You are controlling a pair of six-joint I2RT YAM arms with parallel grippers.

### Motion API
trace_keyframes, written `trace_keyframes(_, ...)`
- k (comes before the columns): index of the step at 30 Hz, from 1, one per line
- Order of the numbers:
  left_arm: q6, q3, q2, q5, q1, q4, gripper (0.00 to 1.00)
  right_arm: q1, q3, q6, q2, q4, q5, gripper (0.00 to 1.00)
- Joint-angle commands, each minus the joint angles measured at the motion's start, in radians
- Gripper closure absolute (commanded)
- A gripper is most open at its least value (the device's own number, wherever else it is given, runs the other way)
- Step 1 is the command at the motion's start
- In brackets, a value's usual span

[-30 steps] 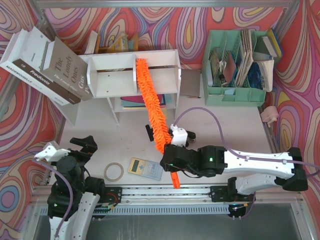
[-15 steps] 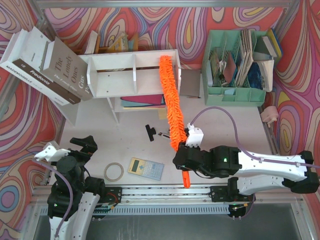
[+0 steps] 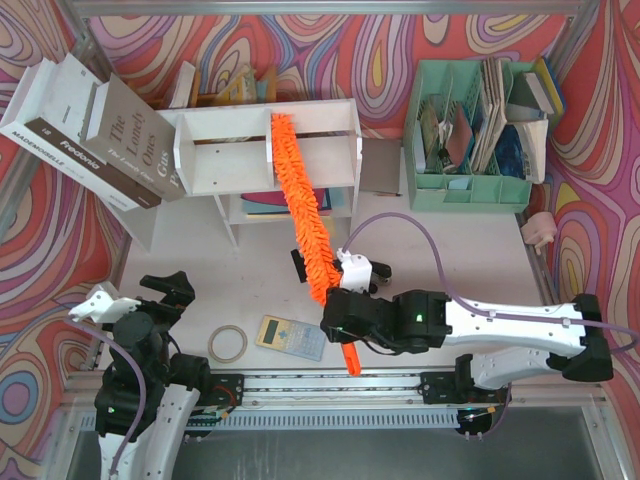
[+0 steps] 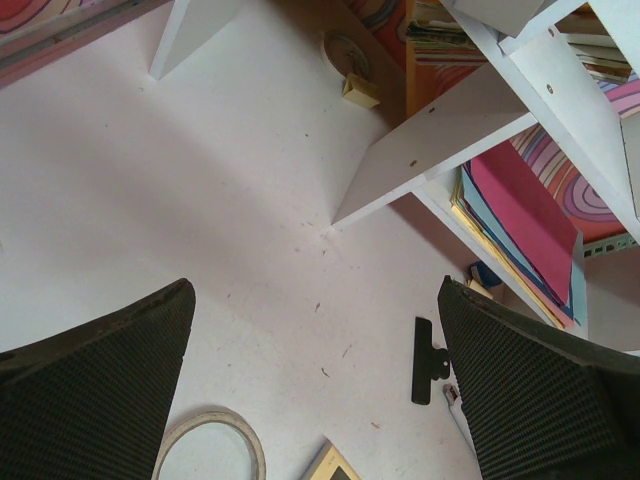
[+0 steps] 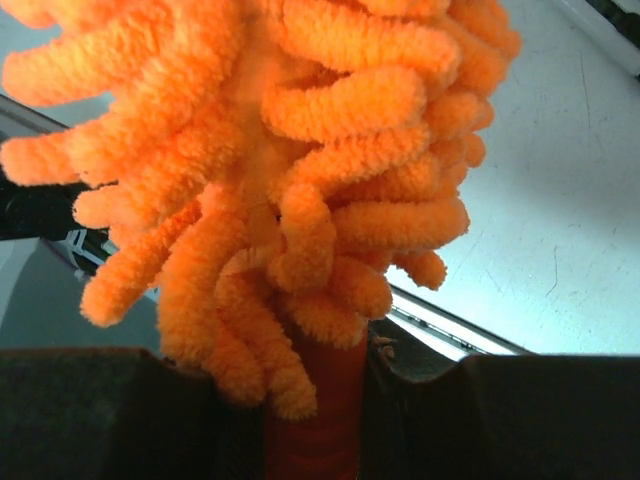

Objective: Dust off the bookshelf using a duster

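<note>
1. Right now my right gripper [image 3: 342, 300] is clenched on the duster [image 3: 300, 195]. In the right wrist view the thin orange handle runs down between my two dark fingers [image 5: 130, 410], just below where the fluffy strands start.
2. From above, the duster slants up and to the left from that grip. Its chenille head crosses the front of the bookshelf [image 3: 230, 125] over both tiers, and its tip reaches the top board right beside the middle divider.
3. A short end of the handle sticks out behind my right gripper toward the near edge of the table [image 3: 200, 260].
4. I cannot tell how firmly the strands press on the boards — they overlap the shelf in the overhead view, no more than that.
5. My left gripper [image 4: 315, 380] is released, jaws spread wide with nothing between them, hanging over bare tabletop near the left front corner.
6. Its wrist camera looks toward the shelf's lower tier, where flat coloured sheets [image 4: 520, 215] are stacked — red on top.
7. On the table between my arms lie a roll of tape [image 3: 228, 343], a calculator [image 3: 291, 337] and a black clip [image 3: 298, 265], the clip just beside the duster's head.
8. Large books [image 3: 100, 140] lean against the shelf's left end, and a green file organizer [image 3: 470, 150] stands to its right.
</note>
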Motion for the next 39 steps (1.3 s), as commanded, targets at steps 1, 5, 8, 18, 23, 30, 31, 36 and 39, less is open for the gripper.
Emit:
trace_keyframes(1,0.007,-0.015,-0.011,0.009,0.008,0.013,0.02,0.003,0.036,-0.052,-0.055,0.059,0.069,1.00)
trace_keyframes(5,0.010,-0.015,-0.011,0.011,0.008,0.015,0.02,0.003,0.013,-0.072,-0.117,0.079,0.097,1.00)
trace_keyframes(8,0.009,-0.015,-0.009,0.012,0.008,0.015,0.02,0.003,0.007,-0.116,-0.148,0.109,0.090,1.00)
trace_keyframes(18,0.009,-0.015,-0.009,0.012,0.008,0.013,0.01,0.004,0.013,-0.285,-0.135,0.204,-0.023,1.00)
trace_keyframes(23,0.010,-0.016,-0.005,0.014,0.008,0.015,0.01,0.003,-0.005,-0.295,-0.117,0.186,-0.029,1.00)
trace_keyframes(30,0.012,-0.016,-0.004,0.017,0.008,0.016,0.01,0.003,-0.095,-0.258,-0.124,0.163,-0.013,1.00)
trace_keyframes(31,0.012,-0.017,-0.005,0.018,0.008,0.016,0.02,0.003,-0.105,-0.256,-0.126,0.162,-0.019,1.00)
trace_keyframes(36,0.011,-0.017,-0.003,0.018,0.008,0.018,0.02,0.003,-0.129,-0.277,-0.109,0.171,-0.059,1.00)
trace_keyframes(39,0.012,-0.017,-0.003,0.019,0.008,0.018,0.01,0.003,-0.131,-0.295,-0.080,0.176,-0.082,1.00)
